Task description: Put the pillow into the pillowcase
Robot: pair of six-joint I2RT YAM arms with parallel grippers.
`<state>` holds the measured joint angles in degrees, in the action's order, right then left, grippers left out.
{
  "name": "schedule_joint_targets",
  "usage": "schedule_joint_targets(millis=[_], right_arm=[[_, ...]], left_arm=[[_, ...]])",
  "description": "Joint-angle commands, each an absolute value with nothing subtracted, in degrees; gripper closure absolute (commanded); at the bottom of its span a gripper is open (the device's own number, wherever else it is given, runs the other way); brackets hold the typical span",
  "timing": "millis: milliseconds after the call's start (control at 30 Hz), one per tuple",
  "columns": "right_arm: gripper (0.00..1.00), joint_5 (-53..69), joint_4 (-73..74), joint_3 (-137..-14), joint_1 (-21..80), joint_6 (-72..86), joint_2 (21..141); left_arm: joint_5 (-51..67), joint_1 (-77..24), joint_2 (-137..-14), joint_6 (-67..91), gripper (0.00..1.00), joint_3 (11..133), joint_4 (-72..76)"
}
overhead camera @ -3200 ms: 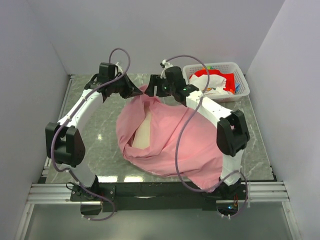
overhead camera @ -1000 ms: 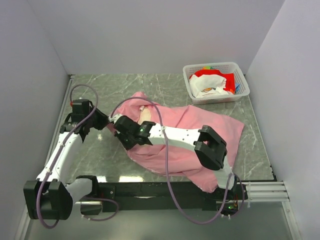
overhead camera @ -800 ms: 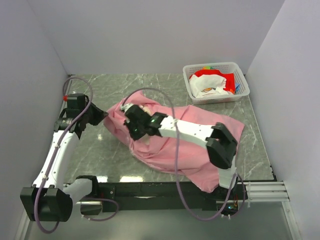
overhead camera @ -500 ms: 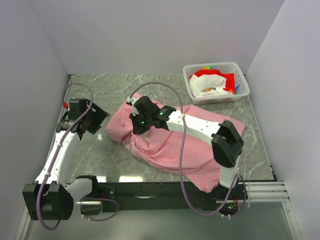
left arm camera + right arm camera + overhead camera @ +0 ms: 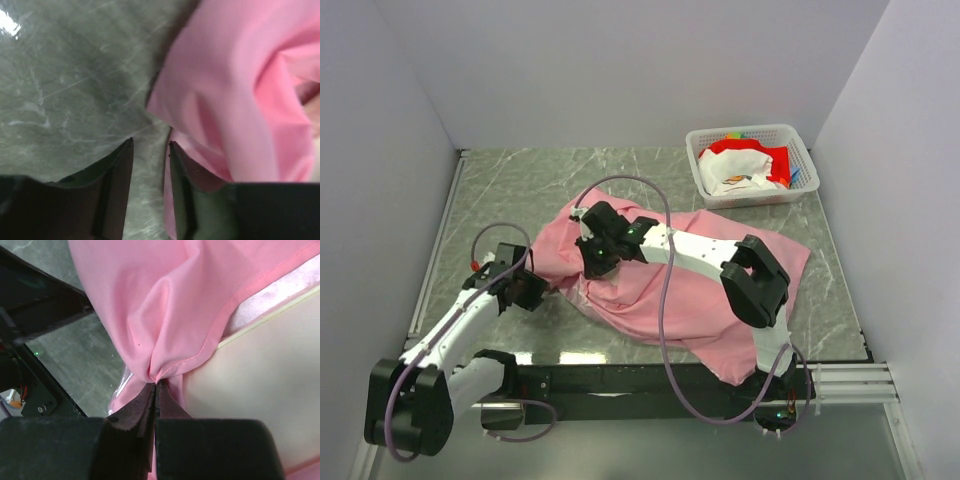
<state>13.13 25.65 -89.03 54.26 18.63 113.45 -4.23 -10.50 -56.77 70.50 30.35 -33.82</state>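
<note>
The pink pillowcase point(image 5: 670, 300) lies bunched across the middle of the table. In the top view it hides the pillow. In the right wrist view a cream face of the pillow point(image 5: 260, 390) shows inside the hemmed mouth of the pillowcase point(image 5: 150, 295). My right gripper point(image 5: 156, 382) is shut on a pinch of that hem, over the pillowcase's left end point(image 5: 592, 262). My left gripper point(image 5: 540, 294) sits low at the pillowcase's near-left edge. It stands open point(image 5: 149, 147) with bare table between its fingers. Its right finger point(image 5: 181, 175) lies against the edge of the pillowcase point(image 5: 235, 85).
A white basket point(image 5: 750, 131) holding red and white cloth stands at the back right corner. The grey marble table point(image 5: 500, 200) has walls on the left, back and right. The right arm stretches over the pillowcase.
My left gripper let go, opened, and swung from the table's left side toward the pillowcase's near-left edge. My right gripper carried the pinched hem back and right, drawing pink fabric over the pillow.
</note>
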Motion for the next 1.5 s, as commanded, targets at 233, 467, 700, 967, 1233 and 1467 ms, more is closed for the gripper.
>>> schedule_joint_targets(millis=[233,467,700,967,1233,1467], right_arm=[[1.0,14.32,22.94,-88.86,53.35,19.25,111.18],[1.0,14.85,21.89,-87.01,53.35,19.16,110.22],[1.0,14.41,21.36,-85.61,53.35,18.81,109.16],[0.93,17.84,21.01,-86.22,56.33,17.06,106.7],[0.55,10.12,21.88,-87.63,57.23,17.75,103.72],[0.47,0.09,23.46,-93.06,45.28,19.26,103.09]], left_arm=[[-7.29,-11.69,-63.79,76.12,0.27,27.69,-17.15],[-11.76,-11.6,-72.33,75.06,0.93,31.28,-21.06],[-23.52,-9.59,-61.72,68.74,0.99,42.6,-39.16],[-27.94,1.82,-55.03,65.48,0.99,47.81,-48.6],[-19.79,5.71,-54.23,59.34,0.43,49.39,-43.42],[-11.17,0.38,-54.14,52.56,0.2,51.41,-33.59]])
